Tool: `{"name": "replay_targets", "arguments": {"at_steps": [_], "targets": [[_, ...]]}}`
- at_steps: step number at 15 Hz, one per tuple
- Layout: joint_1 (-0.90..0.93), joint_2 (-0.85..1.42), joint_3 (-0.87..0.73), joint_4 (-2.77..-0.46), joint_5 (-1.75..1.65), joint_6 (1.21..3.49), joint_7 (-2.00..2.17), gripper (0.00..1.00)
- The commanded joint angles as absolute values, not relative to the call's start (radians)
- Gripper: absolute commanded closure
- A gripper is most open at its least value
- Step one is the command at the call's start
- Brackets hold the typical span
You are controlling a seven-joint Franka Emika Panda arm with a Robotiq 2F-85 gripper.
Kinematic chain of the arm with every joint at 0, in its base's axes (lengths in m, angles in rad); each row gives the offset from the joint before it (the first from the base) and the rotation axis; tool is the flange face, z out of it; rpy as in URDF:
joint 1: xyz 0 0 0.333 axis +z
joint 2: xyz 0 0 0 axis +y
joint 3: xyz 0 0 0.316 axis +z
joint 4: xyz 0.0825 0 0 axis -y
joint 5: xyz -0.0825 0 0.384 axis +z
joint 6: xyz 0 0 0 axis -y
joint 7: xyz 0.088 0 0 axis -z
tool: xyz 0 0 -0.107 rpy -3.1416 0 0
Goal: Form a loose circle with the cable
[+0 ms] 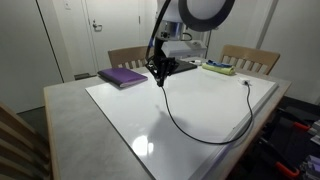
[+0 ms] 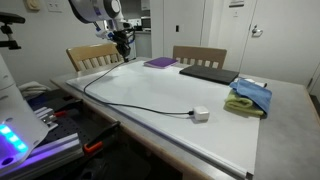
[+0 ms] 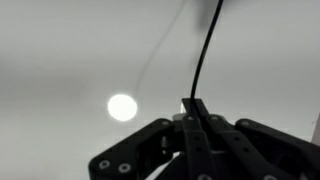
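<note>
White table filling both exterior views. Across it, thin black cable in an open curve, one end lifted clear of the surface. Above the table's far side, tool closed tight, pinching that raised cable end between its fingertips.

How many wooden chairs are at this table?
2 for sure, both on the far side in an exterior view: one chair behind the purple book, another chair toward the right. Wooden slats lower left may be a third.
</note>
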State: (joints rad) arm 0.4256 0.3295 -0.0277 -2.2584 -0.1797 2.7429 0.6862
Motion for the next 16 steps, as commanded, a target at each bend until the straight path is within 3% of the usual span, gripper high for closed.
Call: {"name": "replay_targets", "arguments": {"at_steps": [1, 9, 16], "targets": [[0.456, 0.382, -0.103, -2.180, -0.243, 2.699, 0.900, 0.99], [0.461, 0.450, -0.181, -2.106, -0.251, 2.668, 1.349, 0.99], [0.455, 0.408, -0.249, -2.177, -0.272, 2.691, 1.748, 0.99]]}}
